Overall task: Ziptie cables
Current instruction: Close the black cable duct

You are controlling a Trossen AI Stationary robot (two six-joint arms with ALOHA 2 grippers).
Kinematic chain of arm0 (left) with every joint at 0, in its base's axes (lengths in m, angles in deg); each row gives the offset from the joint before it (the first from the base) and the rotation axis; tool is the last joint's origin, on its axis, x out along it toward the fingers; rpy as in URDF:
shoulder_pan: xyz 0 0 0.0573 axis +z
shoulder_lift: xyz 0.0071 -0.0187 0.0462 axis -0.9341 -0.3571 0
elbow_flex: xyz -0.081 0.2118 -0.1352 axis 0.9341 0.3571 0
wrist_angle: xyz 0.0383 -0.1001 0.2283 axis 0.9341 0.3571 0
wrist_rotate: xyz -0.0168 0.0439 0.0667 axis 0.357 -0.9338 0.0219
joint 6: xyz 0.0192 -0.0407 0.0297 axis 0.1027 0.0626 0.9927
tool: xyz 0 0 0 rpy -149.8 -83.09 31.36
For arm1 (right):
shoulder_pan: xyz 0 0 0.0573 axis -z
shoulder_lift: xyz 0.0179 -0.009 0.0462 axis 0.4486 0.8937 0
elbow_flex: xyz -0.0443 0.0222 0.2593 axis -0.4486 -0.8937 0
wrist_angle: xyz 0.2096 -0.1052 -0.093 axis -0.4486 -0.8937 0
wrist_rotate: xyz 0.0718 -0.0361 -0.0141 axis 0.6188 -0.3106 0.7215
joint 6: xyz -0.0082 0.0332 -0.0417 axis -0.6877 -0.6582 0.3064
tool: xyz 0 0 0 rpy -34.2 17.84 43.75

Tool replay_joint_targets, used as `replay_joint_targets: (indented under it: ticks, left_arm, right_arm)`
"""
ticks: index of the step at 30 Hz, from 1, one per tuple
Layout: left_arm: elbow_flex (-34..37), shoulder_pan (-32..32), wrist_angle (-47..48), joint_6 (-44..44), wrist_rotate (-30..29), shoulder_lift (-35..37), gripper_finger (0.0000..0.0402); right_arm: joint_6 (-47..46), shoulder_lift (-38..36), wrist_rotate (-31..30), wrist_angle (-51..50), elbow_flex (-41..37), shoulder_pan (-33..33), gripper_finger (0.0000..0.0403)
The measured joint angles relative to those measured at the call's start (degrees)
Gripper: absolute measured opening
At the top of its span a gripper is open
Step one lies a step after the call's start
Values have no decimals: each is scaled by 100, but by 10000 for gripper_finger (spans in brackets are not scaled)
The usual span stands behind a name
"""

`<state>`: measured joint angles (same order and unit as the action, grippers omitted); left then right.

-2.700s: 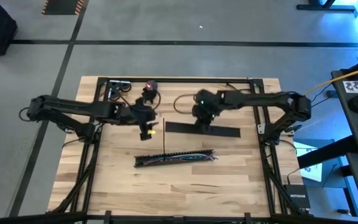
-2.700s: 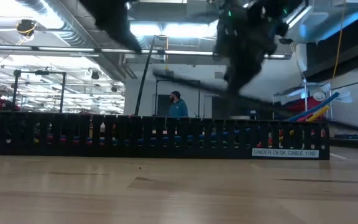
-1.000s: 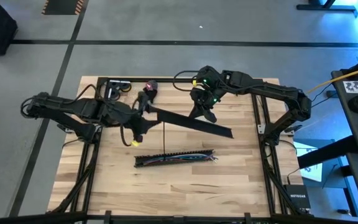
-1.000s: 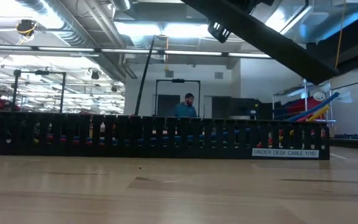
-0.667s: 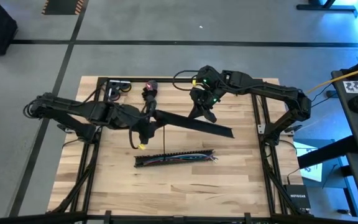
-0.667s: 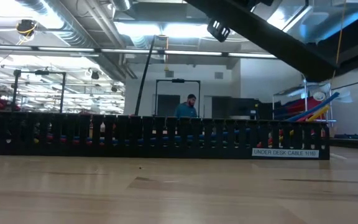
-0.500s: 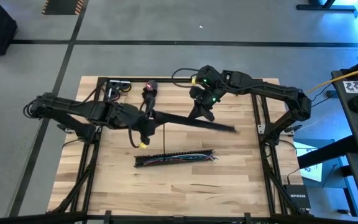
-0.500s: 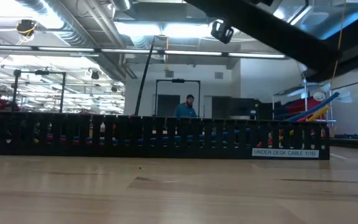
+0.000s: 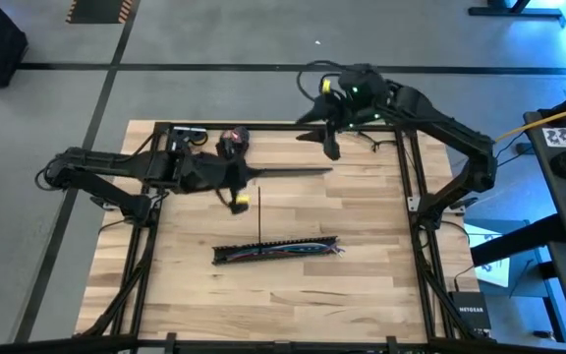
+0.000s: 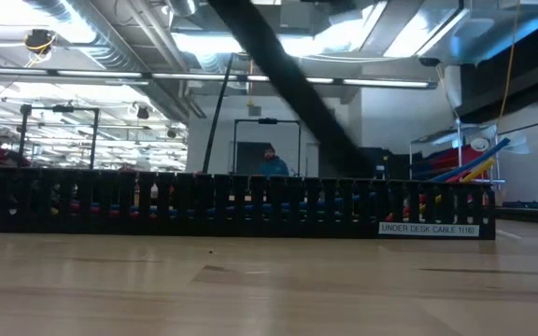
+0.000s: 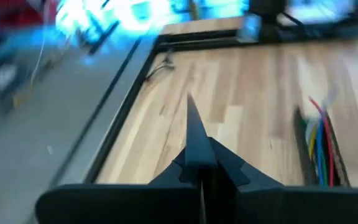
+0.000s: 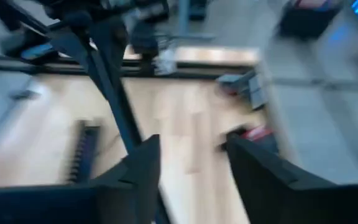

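- The cables (image 9: 283, 250), red, blue and pale strands, lie inside the slotted channel (image 9: 276, 253) on the near middle of the table (image 9: 362, 295).
- A very thin dark ziptie (image 9: 260, 217) runs from the channel toward the far side.
- The left gripper (image 9: 236, 177), left of centre beyond the channel, is clamped on a flat black cover strip (image 9: 288, 173) that reaches rightward.
- The right gripper (image 9: 328, 133) hovers at the far table edge, fingers (image 12: 145, 165) apart, holding nothing.
- In the low view a person (image 10: 271, 162) stands in the room behind.
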<state>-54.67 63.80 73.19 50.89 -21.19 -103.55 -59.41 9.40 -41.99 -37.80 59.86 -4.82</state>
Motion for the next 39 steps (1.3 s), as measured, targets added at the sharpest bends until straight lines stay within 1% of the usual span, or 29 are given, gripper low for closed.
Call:
replay_joint_targets:
  ticks: [3,4,7,9,13,17,19,21,25,28,30,32,39]
  left_arm:
    - [0,280,-205,-967,26,23,2]
    - [0,387,-336,-1279,48,34,2]
    - [0,622,-728,-2021,81,97,4]
    - [0,744,-988,-2219,88,104,4]
    - [0,900,-1426,-2387,171,114,2]
    - [0,1042,-1633,-2459,259,118,2]
    - [0,1105,-1692,-2540,402,118,2]
    - [0,1147,-1827,-2586,521,118,2]
    - [0,1145,-2048,-2648,569,118,2]
    - [-1,1145,-2144,-2706,744,118,2]
    - [0,1131,-2222,-2753,821,111,2]
    - [-2,1127,-2295,-2810,828,101,2]
    - [-1,1127,-2302,-2823,839,92,3]
  right_arm:
    - [740,-7,-841,154,140,-331,222]
    - [908,-6,-1145,193,139,-440,233]
    - [1241,83,-1783,223,135,-829,256]
    - [1297,185,-2326,255,135,-1081,265]
    - [1297,418,-3704,316,126,-1571,270]
    - [1206,569,-4556,597,126,-1946,271]
    - [1195,654,-4989,775,126,-2073,271]
    - [1193,719,-5189,928,126,-2130,271]
    - [1183,827,-5283,1020,126,-2190,271]
    - [1184,924,-5471,1164,126,-2189,271]
    - [1198,936,-5474,1190,126,-2187,271]
    - [1257,976,-5476,1333,131,-2185,271]
    - [1502,1030,-5680,1341,126,-2224,270]
